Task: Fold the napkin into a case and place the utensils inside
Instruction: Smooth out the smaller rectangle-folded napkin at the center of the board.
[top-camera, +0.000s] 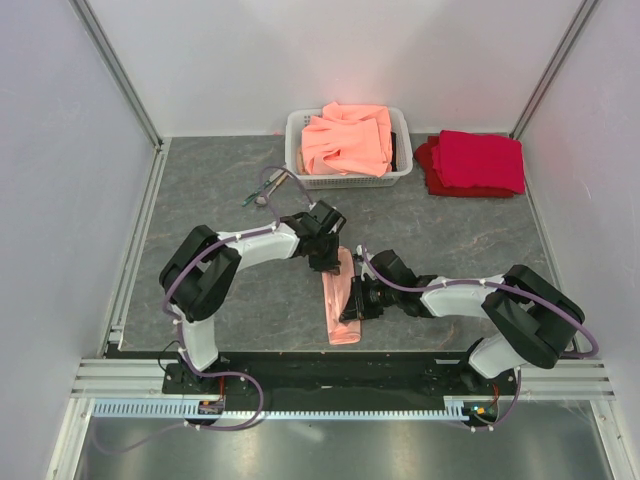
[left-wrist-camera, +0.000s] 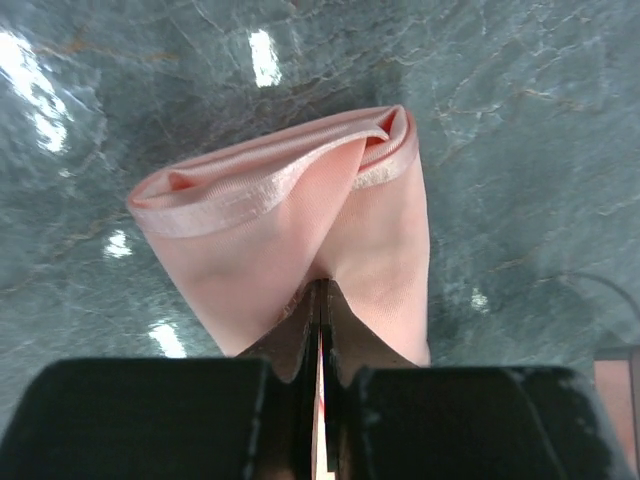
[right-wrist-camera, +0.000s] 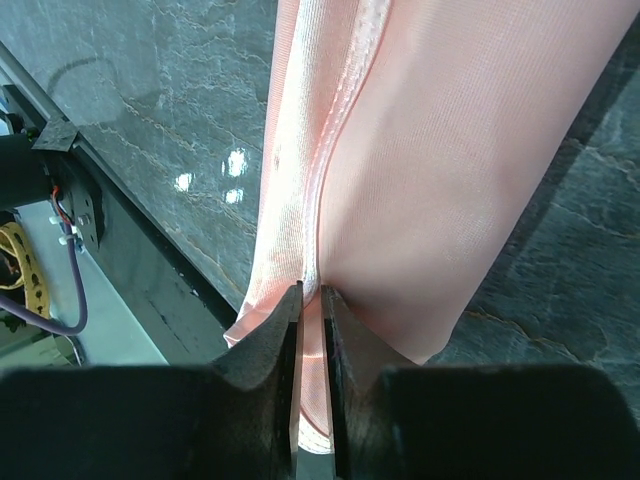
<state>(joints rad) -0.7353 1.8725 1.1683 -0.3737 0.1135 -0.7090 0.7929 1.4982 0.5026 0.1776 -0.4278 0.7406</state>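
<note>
Napkin (top-camera: 341, 300) lies mid-table as a narrow folded strip between the arms. Left gripper (top-camera: 330, 262) is pinched shut on its far end, right gripper (top-camera: 357, 303) clamped on the hem inside the strip, toward its near end (layers bunched in both wrist views). Risk: uneven pulling could let a thin layer slip from a pinch, so the fold springs open or skews. Utensils (top-camera: 262, 192) sit well apart by the basket (top-camera: 350, 180), not yet touched.
</note>
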